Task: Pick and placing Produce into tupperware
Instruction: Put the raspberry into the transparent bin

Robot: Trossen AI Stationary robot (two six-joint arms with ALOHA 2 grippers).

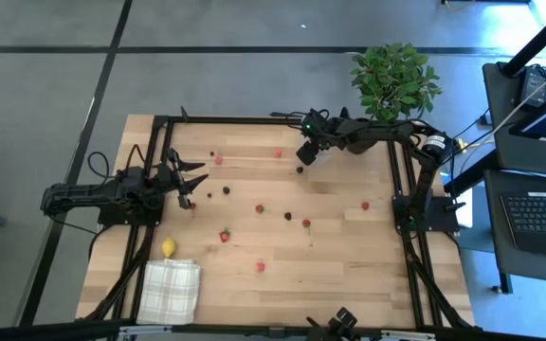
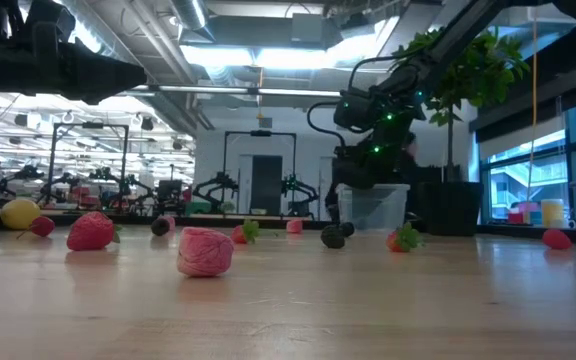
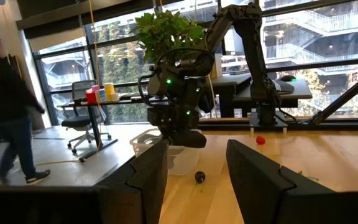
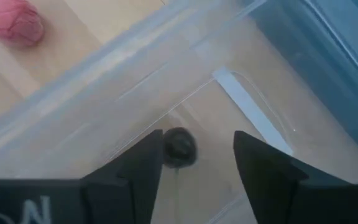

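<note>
tupperware (image 1: 303,144) hidden overhead by right claw (image 1: 305,153)

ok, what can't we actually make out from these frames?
- High view: the tupperware is hidden under the right gripper.
- Low view: the tupperware is partly blocked by that gripper, so its contents are unreadable.
- Right wrist view: one dark berry shows between the fingers; whether it rests on the tupperware floor or hangs mid-drop is unclear, and the box is cut off by the edges.
- High view: the produce pieces are too small to identify.

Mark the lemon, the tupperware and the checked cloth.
lemon (image 1: 168,247): high view, middle of the fruit.
tupperware (image 2: 376,207): low view, its clear front wall.
checked cloth (image 1: 170,290): high view, middle of the cloth.
</note>
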